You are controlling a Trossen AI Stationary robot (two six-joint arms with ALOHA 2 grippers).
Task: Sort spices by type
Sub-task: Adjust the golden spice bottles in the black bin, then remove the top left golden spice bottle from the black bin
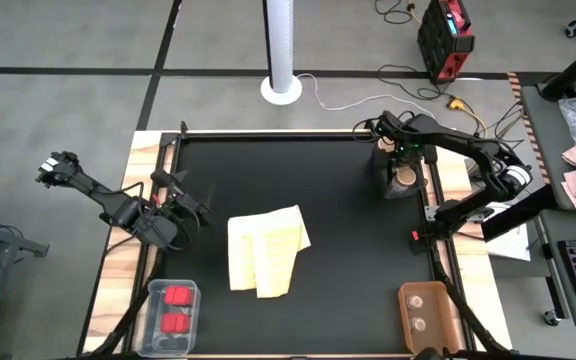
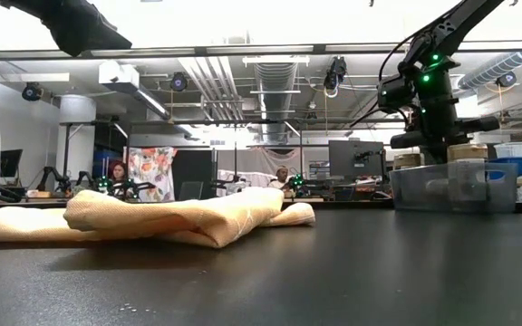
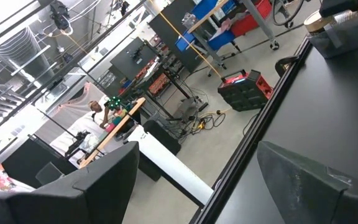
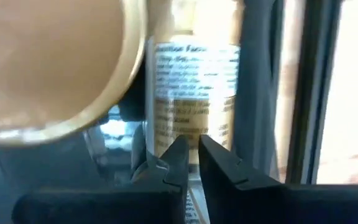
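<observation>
A clear bin (image 1: 400,180) at the table's far right holds jars with tan-brown tops (image 1: 405,178). My right gripper (image 4: 192,152) hangs over this bin, pointing down, fingers shut with nothing between them. Just past the tips lies a jar's labelled side (image 4: 194,87), with a tan lid (image 4: 48,62) beside it. Two red blocks (image 1: 176,305) sit in a clear bin at the near left. Two pale round spices (image 1: 420,310) lie in a brown tray at the near right. My left gripper (image 3: 197,177) is open, raised over the table's left part, holding nothing. My right gripper's shut fingertips (image 4: 179,155) stand directly in front of the labelled side of a jar in the far-right bin, coming from above. Whether they touch it, I cannot tell.
A folded yellow cloth (image 1: 265,250) lies in the middle of the black mat. The clear bin's walls (image 2: 451,186) enclose the right gripper's tips. Wooden rails (image 1: 138,230) run along the mat's left and right sides. People sit at benches (image 2: 116,172) far behind the table.
</observation>
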